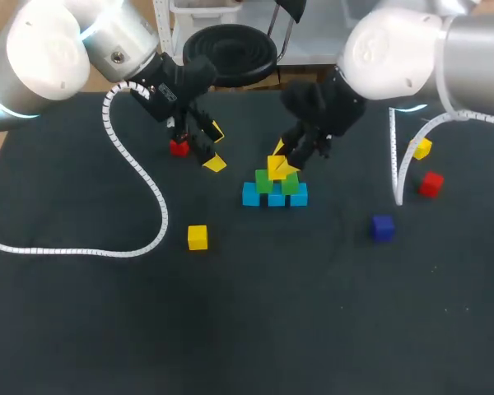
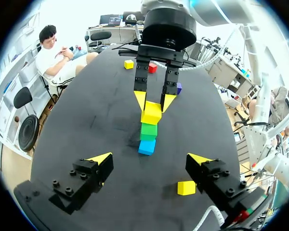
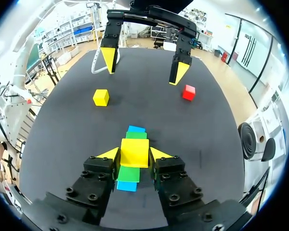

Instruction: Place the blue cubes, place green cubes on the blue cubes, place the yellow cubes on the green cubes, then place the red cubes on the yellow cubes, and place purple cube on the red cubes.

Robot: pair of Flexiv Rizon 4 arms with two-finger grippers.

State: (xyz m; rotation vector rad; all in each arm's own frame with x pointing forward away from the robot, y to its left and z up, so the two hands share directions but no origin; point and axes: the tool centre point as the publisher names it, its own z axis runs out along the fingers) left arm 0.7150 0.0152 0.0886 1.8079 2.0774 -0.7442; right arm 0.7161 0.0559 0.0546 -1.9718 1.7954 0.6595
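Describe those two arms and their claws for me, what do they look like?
Both the left arm and right arm are fat, rounded shells of white and silver. A white ribbed cable loops off each. The left gripper and right gripper are black, bolted blocks with two fingers ending in bright yellow wedge tips.

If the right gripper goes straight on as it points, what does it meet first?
The right gripper, shut on the yellow cube, would likely meet the green cubes beneath first; gap unclear.

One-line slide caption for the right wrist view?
Right hand shut on a yellow cube above the green cubes stacked on blue cubes.
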